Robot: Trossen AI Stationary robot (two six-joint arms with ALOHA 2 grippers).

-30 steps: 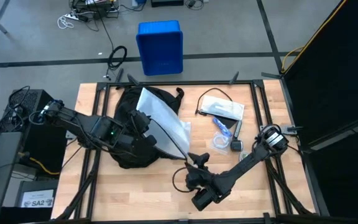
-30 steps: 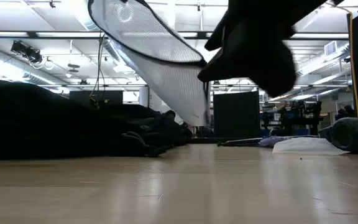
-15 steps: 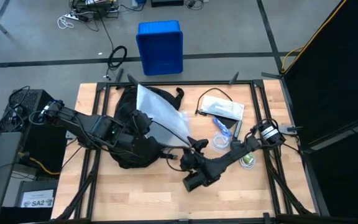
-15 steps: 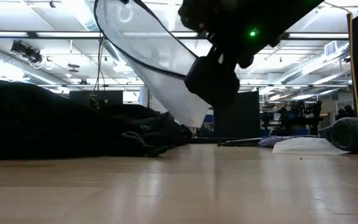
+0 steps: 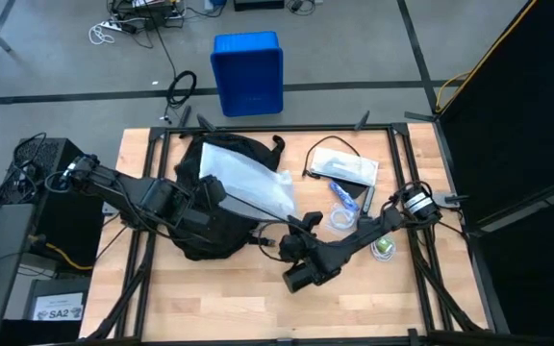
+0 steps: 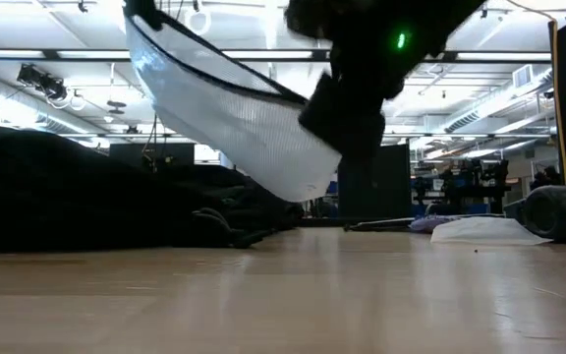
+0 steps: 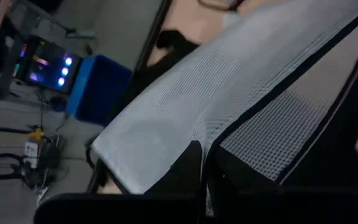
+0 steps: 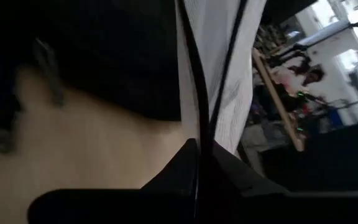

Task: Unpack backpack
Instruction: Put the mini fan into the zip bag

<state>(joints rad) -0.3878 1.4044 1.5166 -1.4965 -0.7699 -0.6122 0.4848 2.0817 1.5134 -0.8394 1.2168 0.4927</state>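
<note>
I had both the left gripper (image 5: 212, 188) and right gripper (image 5: 291, 240) clamped on 1 white mesh pouch (image 5: 248, 183) above the backpack (image 5: 200, 226), which lay table-left. To do this well, I judged I should lift evenly, keeping the mesh taut and clear of the opening.

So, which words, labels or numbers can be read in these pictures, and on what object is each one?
"SA2": on a white label on the equipment at the lower left, beside the table, in the high view.
White packet on the table: any print is too small to read.
Blue bin on the floor: no readable text.
Backpack and white mesh pouch: no text visible.
</note>
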